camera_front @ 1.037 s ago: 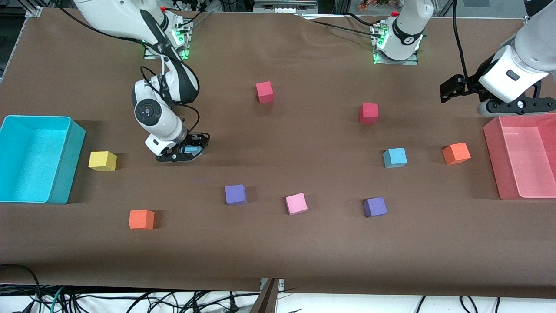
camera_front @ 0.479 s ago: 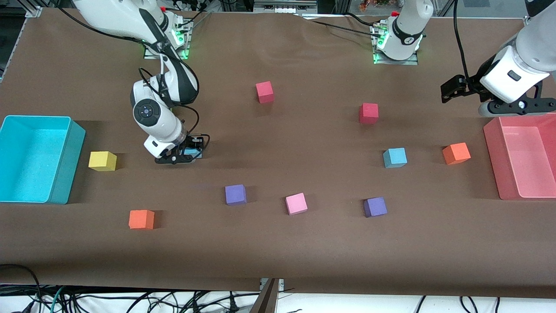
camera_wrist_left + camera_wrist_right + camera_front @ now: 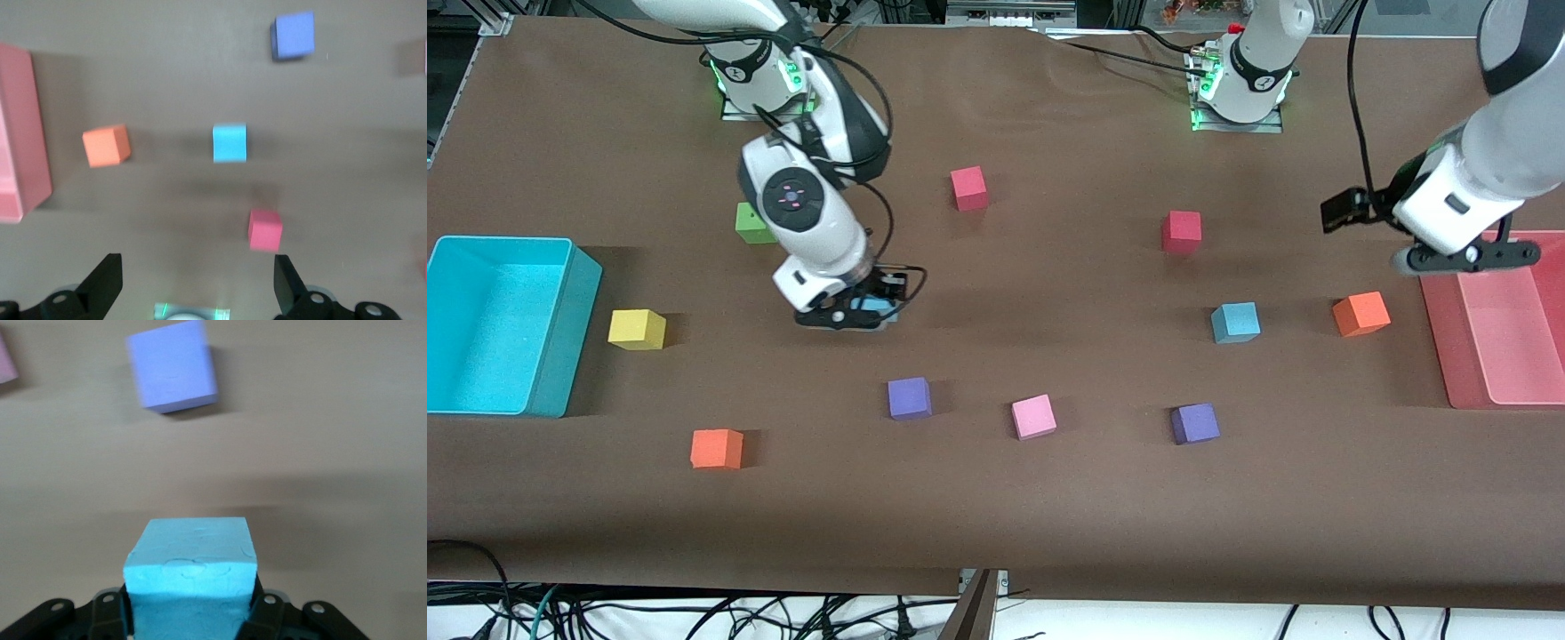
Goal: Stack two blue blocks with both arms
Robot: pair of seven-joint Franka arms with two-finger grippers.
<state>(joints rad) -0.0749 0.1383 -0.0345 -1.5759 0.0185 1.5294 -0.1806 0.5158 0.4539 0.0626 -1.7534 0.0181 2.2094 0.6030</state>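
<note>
We read no writing; right gripper (image 3: 860, 313) clamps a blue block (image 3: 190, 570), largely hidden frontally; left gripper (image 3: 193, 293) spread, fingertips in view

The right tool (image 3: 854, 313) hides most of its blue block (image 3: 869, 308); the pink bin (image 3: 1507, 391) is cut off at the front view's edge.

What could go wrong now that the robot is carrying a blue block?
The blue block sits clamped in the right gripper; foam could squash or slip out on the way. The second blue block has an orange cube beside it, which might get bumped. The open left gripper hangs far off, so the arms are unlikely to collide now.
</note>
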